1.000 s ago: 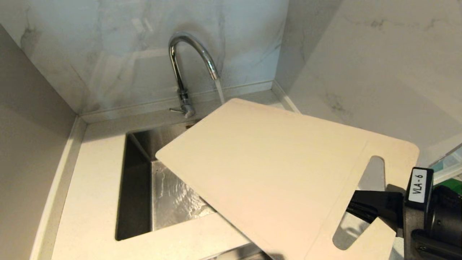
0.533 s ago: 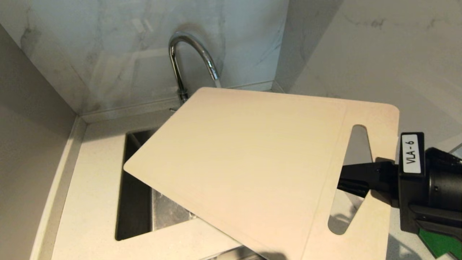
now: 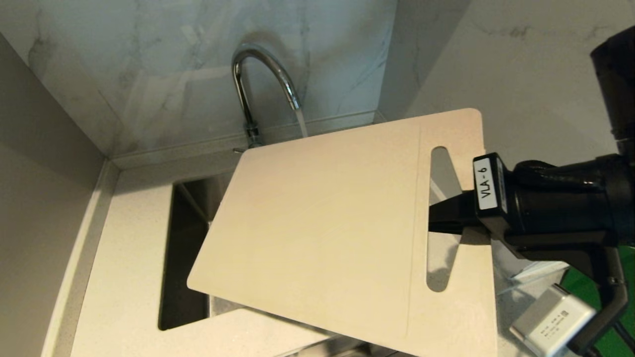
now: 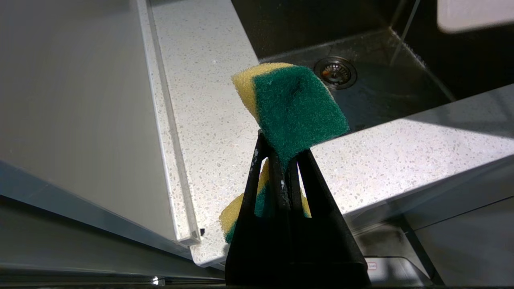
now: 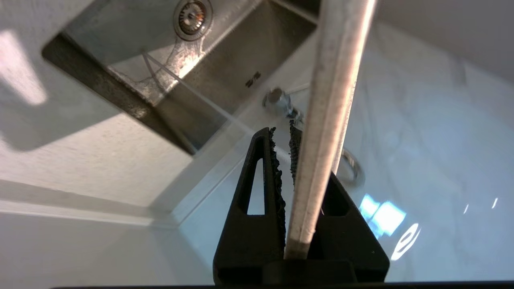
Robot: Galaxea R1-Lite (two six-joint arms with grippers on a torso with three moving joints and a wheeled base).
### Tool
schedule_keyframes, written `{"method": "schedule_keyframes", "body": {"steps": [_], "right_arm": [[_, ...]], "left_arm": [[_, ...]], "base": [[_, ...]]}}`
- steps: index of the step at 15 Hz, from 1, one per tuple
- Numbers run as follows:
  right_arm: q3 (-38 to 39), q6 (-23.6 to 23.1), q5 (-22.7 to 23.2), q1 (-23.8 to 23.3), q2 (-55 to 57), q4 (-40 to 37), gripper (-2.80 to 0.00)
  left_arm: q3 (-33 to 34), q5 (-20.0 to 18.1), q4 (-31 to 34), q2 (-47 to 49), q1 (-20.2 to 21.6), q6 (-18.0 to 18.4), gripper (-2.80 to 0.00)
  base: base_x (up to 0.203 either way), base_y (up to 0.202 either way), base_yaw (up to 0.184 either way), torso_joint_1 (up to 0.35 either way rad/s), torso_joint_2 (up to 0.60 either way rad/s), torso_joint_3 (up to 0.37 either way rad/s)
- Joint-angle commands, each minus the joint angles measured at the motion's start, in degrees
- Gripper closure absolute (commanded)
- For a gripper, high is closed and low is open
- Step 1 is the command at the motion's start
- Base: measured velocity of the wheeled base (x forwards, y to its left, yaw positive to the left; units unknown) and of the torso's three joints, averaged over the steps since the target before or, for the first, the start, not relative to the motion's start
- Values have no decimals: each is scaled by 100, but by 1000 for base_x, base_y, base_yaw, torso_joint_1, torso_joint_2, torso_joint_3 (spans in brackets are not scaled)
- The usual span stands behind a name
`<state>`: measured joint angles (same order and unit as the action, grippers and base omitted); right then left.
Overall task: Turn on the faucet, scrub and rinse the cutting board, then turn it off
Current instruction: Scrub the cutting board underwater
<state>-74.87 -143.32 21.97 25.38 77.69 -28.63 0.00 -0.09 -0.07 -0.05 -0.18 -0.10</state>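
The thin cream-white plastic cutting board (image 3: pixel 322 233) is hanging tilted above the rectangular steel sink (image 3: pixel 186 258), its handle cutout end lying toward the right. The black right gripper (image 3: pixel 439 218) is clamping the board at that cutout from the right side. Behind the board, the tall chrome gooseneck faucet (image 3: pixel 263 74) is standing at the back of the speckled pale stone countertop (image 3: pixel 129 258), with a stream of water (image 3: pixel 301 124) falling behind the board's far edge. To the left of the sink, the black left gripper (image 4: pixel 281 160) is pinching a yellow-and-green scrubbing sponge (image 4: pixel 295 106) above the countertop's front corner.
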Motion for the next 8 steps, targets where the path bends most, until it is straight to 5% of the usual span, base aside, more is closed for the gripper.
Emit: {"method": "schedule_keyframes", "body": {"steps": [1,8], "right_arm": [[-350,-454,10,2,675,-153,0],[-733,-1096,-93,2,1709,95,0]], "left_arm": [[17,1,-1,-2,-8,-1,0],[18,1,-1,-4,1,-4,0]], "base": [[0,0,0,0,0,0],[0,0,0,0,0,0]]}}
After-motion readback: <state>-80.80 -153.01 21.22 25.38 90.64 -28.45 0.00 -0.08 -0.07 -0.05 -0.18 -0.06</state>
